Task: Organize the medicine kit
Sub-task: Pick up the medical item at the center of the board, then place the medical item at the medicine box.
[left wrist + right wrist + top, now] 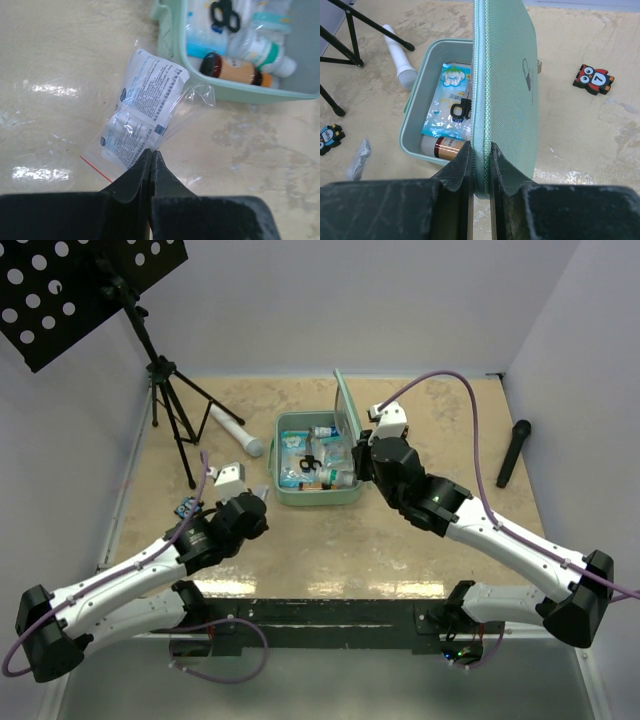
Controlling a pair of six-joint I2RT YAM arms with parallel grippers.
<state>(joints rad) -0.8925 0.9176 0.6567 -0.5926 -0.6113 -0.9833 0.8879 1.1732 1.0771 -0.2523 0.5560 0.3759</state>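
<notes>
A: Mint-green fabric with a zip round the edge: the medicine kit (318,498) sits mid-worktop (330,550), a bit toward the far side. The tray is open and the lid (507,90) stands upright along its right side.

B: Pincers?

A: Right pincer (480,150) is clamped on the lid's edge, one finger on each side of the zip seam. Left pincer (151,155) is closed on a corner of a clear bag (142,115) of printed sachets, just left of the kit's near-left corner.

B: Is the bag lifted or lying flat?

A: Lifted, clear of the worktop.

B: How does the kit handle?

A: My guess is a soft shell, semi-stiff. The lid keeps its shape but would likely flop on its hinge if let go, so the seam edge is the spot to hold. The tray looks light and may slide on the smooth worktop, so the lid hold also anchors it.

B: And the bag?

A: Very light, floppy, slick film. The corner pinch is thin and could slip, and the sachets will probably swing. I'd carry the hanging end over the near wall first.

B: Room inside?

A: Tight. Scissors (222,15), a brown bottle (230,70) and blue packets (451,100) are already in there, so the bag probably lies on top.
</notes>
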